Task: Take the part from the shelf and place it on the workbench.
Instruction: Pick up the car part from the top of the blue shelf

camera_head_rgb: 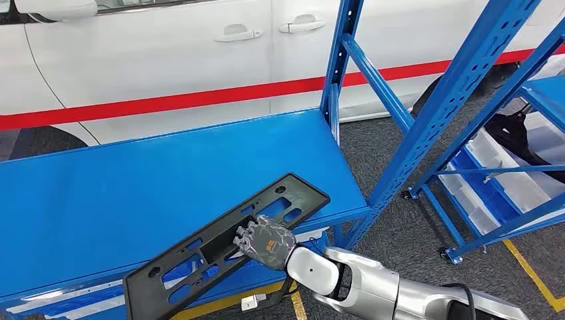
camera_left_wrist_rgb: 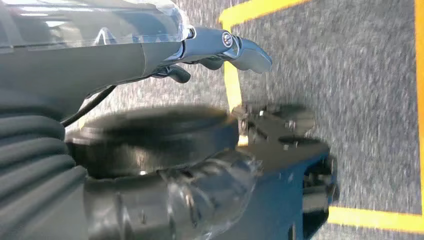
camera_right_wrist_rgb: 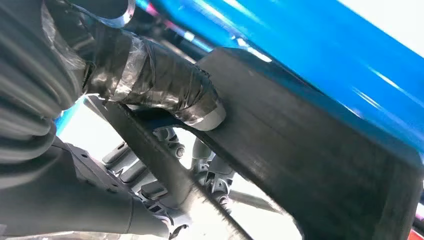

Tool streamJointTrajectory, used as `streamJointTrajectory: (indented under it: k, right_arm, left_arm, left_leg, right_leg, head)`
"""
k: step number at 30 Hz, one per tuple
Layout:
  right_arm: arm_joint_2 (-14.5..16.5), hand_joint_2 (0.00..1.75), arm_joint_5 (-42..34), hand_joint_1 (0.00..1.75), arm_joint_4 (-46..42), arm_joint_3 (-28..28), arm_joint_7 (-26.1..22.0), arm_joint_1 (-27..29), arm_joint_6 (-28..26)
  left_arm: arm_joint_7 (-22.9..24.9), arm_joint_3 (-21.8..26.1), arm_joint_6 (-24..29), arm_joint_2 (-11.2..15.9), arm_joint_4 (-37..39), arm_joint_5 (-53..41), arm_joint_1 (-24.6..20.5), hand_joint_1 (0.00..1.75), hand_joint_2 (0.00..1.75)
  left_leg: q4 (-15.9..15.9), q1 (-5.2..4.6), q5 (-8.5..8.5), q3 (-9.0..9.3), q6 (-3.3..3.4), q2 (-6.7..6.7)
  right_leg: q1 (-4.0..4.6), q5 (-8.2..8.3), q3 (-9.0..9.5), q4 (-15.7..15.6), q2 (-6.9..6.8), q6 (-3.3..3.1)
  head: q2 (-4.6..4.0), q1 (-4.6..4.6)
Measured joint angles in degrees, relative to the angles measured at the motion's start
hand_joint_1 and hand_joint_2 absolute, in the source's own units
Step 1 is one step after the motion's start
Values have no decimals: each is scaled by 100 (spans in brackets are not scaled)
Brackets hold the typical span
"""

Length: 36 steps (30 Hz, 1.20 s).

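Gripping the long black slotted plastic frame (camera_head_rgb: pixel 226 241) in our right hand (camera_head_rgb: pixel 265 241), we hold it at the front edge of the blue metal shelf (camera_head_rgb: pixel 100 193); drawing it away, still gripped, comes next, we judge. Our left hand (camera_left_wrist_rgb: pixel 220 50) hangs empty, fingers loosely curled.

**Blue shelf, one black part held at its edge**

The glossy blue shelf has a long black part (camera_head_rgb: pixel 226 237) held diagonally at the front edge near the blue upright post (camera_head_rgb: pixel 336 73). One end overhangs that edge above the grey floor (camera_head_rgb: pixel 400 247).
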Motion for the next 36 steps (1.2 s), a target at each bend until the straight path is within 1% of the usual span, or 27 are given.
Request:
streamJointTrajectory:
  k: [4,7,11,15,18,28,36]
  right_arm:
    - [41,175,-433,175,-192,-291,-7,350,-72]
    - [59,175,-575,175,-329,-445,-7,556,-81]
    - [161,175,-1019,175,-578,-782,-36,945,-203]
    - [297,175,-1120,175,-1006,-1109,-57,1373,-310]
    - [372,175,-1116,175,-1285,-1230,-67,1570,-316]
    - [527,175,-979,175,-1697,-1321,-281,1676,-409]
    - [566,175,-1030,175,-1886,-1321,-428,1674,-511]
  left_arm:
    - [29,2,18,0,0,22,11,0,175]
    - [40,2,36,-1,0,22,12,0,175]
    - [122,2,196,-4,0,-20,13,0,175]
    - [132,-3,343,-22,0,-154,5,0,175]
    - [138,-7,392,-36,0,-291,-3,0,175]
    - [270,-8,475,-84,0,-604,-32,0,175]
    - [279,-9,526,-98,0,-697,-38,0,175]
  left_leg:
    - [0,-1,-2,-3,-2,-1]
    - [-1,-1,-3,-3,-2,0]
    - [-1,-1,-3,-2,-2,-4]
    - [-1,-1,-7,-2,-5,-2]
    - [-1,-1,-9,-2,-5,0]
    - [-1,-1,-9,0,-5,-1]
    - [-1,-1,-9,-1,-5,-1]
  right_leg:
    - [0,-2,4,0,-1,1]
    - [0,-3,1,0,-1,1]
    - [0,-8,1,0,-5,-1]
    - [0,-8,2,0,-5,-2]
    - [0,-9,0,0,-4,-2]
    - [0,-9,1,0,-3,-3]
    - [0,-9,1,0,-3,-3]
  head:
    - [-1,0]
    - [-1,0]
    - [-2,0]
    - [-2,0]
    - [0,0]
    - [0,0]
    - [-1,0]
